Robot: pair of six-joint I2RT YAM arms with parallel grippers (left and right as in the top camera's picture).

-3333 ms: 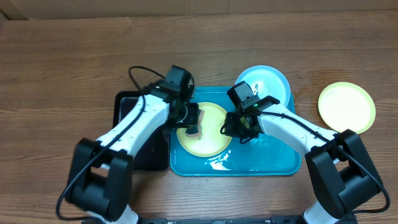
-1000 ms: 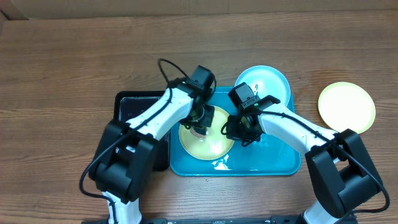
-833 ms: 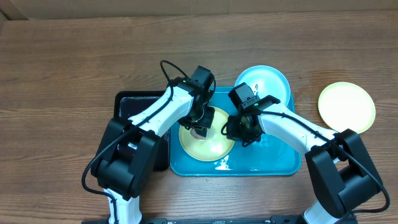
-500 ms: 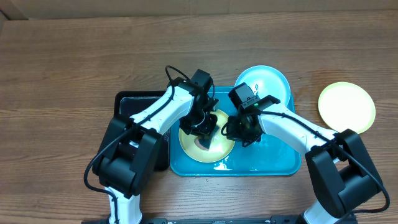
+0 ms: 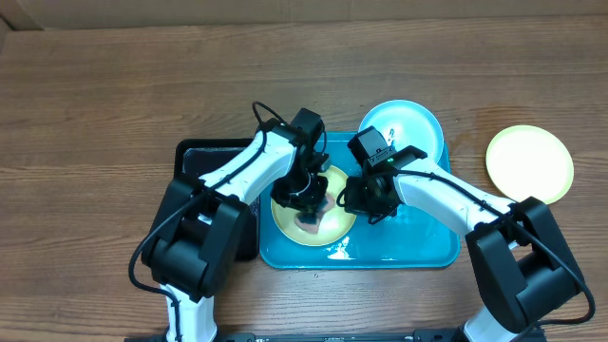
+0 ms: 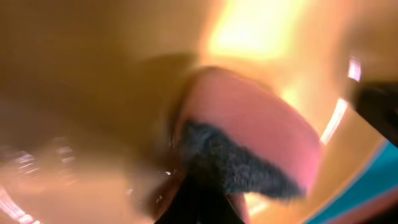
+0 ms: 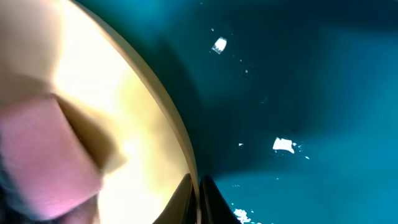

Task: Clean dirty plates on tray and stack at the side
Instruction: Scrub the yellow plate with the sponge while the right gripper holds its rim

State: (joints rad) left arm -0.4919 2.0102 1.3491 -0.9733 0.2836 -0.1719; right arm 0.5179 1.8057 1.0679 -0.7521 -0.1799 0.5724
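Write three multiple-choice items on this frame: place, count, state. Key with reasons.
1. Where does the yellow-green plate that is off the tray lie? A) on the table, right of the tray B) on the black tray C) on another plate
2. How many plates show overhead? A) two B) three C) four
3. What does the left gripper hold? A) nothing B) a pink sponge C) a plate
Key: 1 A, it sits alone on wood; 2 B, that one, the cyan plate and the plate on the tray; 3 B, the left wrist view shows the sponge on yellow plastic.
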